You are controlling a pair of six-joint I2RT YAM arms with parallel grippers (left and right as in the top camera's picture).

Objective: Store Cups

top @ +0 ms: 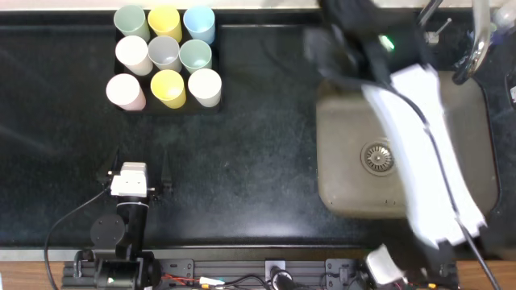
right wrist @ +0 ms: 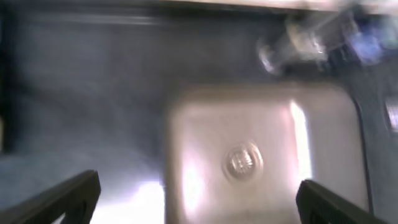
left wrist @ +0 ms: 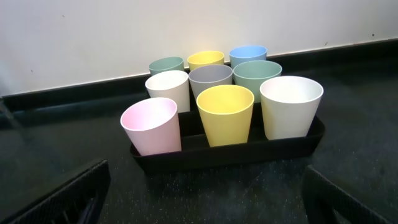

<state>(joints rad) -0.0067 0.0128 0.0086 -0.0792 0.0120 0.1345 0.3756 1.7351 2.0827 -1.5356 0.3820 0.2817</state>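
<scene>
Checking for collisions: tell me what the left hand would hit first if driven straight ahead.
Probably the front yellow cup; height is hard to judge.

Overhead looks down; left wrist faces cups (left wrist: 225, 118) closely, right overlooks sink (right wrist: 205, 186).

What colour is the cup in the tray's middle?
The middle cup is grey, clearest in the left wrist view.

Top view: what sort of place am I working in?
Probably a kitchen counter: a dark speckled worktop, a square metal sink with a chrome tap beside it, and a black plastic tray of pastel plastic cups against the wall.
</scene>
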